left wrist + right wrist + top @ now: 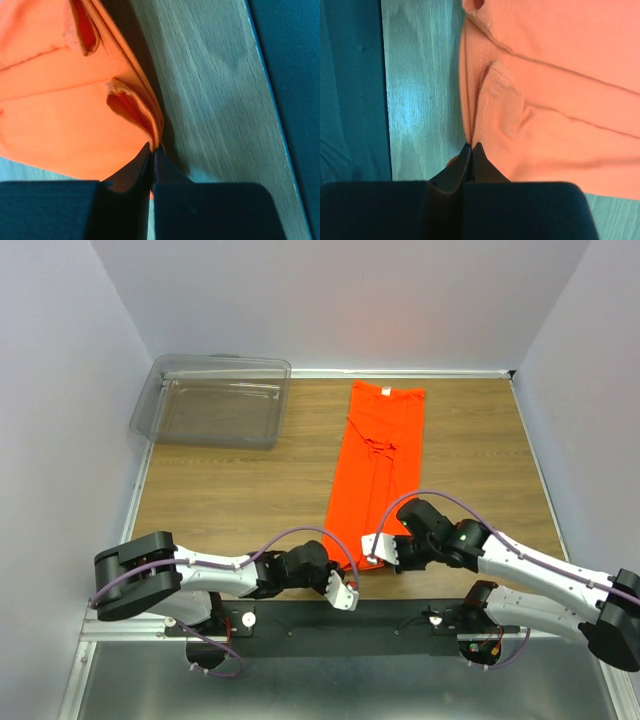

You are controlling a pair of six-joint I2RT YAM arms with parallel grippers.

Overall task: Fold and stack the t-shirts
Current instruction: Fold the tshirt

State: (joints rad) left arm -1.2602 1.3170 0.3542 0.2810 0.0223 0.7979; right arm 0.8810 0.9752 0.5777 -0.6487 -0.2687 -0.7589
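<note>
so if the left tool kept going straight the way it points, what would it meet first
The bright orange soft fabric t-shirt: the left tool pinches its folded edge, with more of that fold apparently straight ahead.

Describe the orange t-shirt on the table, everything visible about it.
The t-shirt is bright orange, of plain soft fabric with stitched hems. It lies flat on the wooden table, folded lengthwise into a long narrow strip that runs from the near edge toward the far one, with layers overlapping down its middle. Its near corners bunch into small folds where each arm's jaws are pinched shut on them. Nothing else touches it.
</note>
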